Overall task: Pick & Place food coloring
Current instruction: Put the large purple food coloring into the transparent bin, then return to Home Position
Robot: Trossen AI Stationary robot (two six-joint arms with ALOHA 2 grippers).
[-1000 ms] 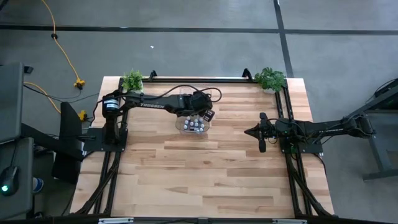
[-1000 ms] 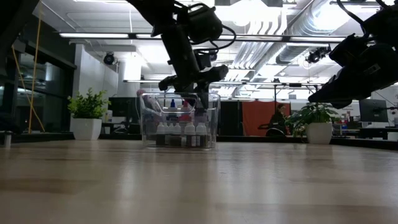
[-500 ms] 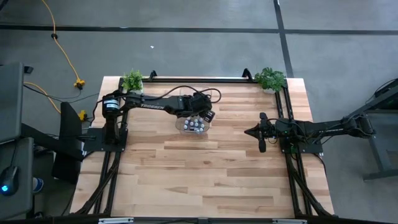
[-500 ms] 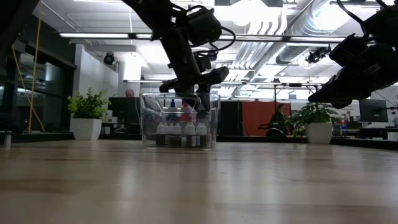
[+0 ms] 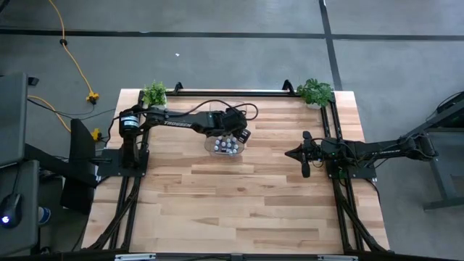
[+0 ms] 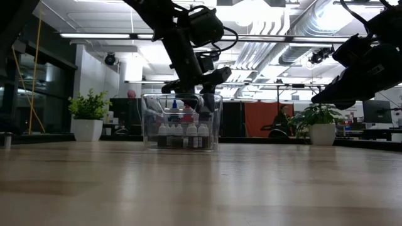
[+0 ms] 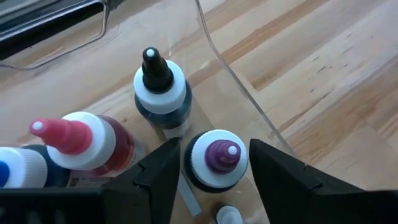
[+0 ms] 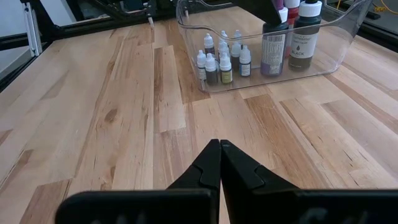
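Note:
A clear plastic bin (image 5: pixel 217 147) stands at the table's far middle and holds the food coloring. Several tiny white-capped bottles (image 8: pixel 221 59) are grouped at its near end. Larger bottles stand upright on its floor: a purple-tipped one (image 7: pixel 216 160), a black-tipped one (image 7: pixel 160 87) and a red-tipped one (image 7: pixel 74 137). My left gripper (image 7: pixel 214 149) reaches slanting down into the bin (image 6: pixel 182 122). It is open, one finger on each side of the purple-tipped bottle's cap, with narrow gaps. My right gripper (image 8: pixel 219 146) is shut and hovers above bare wood at the table's right.
Two potted plants (image 5: pixel 154 93) (image 5: pixel 315 91) stand at the table's far corners, beside a black frame rail. Bare wood stretches from the bin to the near edge. In the low view, the room behind shows a person seated (image 6: pixel 281 119).

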